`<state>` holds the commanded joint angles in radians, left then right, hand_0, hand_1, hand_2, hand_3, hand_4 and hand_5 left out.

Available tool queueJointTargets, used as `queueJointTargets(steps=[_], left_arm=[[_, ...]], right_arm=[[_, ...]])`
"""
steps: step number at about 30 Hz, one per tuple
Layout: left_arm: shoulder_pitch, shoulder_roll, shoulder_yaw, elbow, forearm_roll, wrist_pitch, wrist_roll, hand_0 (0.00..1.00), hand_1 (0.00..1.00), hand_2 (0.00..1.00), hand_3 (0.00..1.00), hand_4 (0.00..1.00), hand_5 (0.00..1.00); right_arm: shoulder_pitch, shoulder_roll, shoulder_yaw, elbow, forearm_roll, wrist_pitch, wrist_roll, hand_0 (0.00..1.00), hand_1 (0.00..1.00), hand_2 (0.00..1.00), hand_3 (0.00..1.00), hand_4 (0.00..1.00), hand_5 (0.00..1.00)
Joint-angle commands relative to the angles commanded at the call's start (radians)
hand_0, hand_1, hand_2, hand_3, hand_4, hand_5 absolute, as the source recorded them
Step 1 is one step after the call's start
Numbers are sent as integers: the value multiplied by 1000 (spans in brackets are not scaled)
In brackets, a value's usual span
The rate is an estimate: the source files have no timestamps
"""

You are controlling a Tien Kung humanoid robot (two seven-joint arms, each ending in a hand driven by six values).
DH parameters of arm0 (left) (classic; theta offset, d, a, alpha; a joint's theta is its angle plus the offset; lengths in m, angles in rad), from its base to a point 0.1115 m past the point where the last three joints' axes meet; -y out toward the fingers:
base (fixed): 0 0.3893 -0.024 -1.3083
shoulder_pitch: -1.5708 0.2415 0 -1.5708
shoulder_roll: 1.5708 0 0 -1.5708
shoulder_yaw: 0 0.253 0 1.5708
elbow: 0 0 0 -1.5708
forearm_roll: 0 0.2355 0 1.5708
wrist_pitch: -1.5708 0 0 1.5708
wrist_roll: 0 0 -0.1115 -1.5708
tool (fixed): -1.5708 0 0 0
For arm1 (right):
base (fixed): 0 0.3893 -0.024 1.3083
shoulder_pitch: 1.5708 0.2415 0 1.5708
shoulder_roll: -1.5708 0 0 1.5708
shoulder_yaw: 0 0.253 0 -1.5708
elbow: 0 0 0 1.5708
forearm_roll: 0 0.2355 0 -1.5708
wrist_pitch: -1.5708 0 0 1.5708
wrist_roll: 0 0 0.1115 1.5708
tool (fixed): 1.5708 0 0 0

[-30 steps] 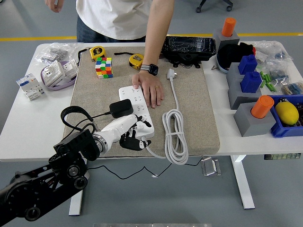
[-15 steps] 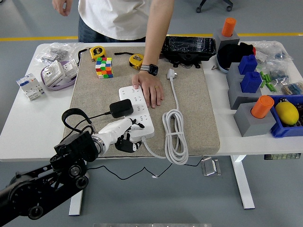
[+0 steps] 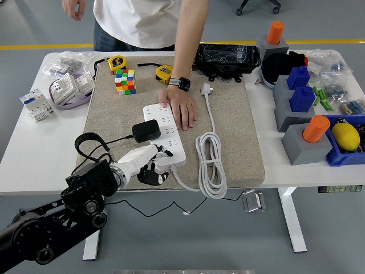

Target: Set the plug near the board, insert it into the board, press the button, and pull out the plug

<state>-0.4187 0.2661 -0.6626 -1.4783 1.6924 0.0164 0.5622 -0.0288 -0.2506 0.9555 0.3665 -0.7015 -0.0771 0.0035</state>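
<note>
Head view. The left robot hand reached in from the near left, its fingers partly curled, grasping nothing, with the tips at the near end of the white board. The black plug sat on the board's left side, its black cable looping off to the left. A person's hand lay flat on the board's far end. The board rested on a beige mat on the table, with its coiled white cord to the right.

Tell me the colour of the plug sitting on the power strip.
Black; the plug shows clearly in the head view.
</note>
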Motion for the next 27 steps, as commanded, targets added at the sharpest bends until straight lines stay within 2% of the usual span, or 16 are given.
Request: queueJointTargets(steps=[7,10,21,27], left_arm=[[1,-1,3,17,2,9,-7,64,69,150,794,637,113],[3,0,-5,7,-7,17,-22,64,69,149,782,635,111],[1,2,-11,-15,-26,5,-22,64,68,149,777,640,119],[-2,0,-11,3,-17,15,-27,64,67,148,775,642,131]], right_arm=[[1,0,0,1,0,0,0,606,625,625,551,942,482],[1,0,0,1,0,1,0,606,625,625,551,942,483],[2,0,-1,2,0,1,0,606,625,624,550,941,480],[2,0,-2,1,0,1,0,606,625,624,550,940,481]])
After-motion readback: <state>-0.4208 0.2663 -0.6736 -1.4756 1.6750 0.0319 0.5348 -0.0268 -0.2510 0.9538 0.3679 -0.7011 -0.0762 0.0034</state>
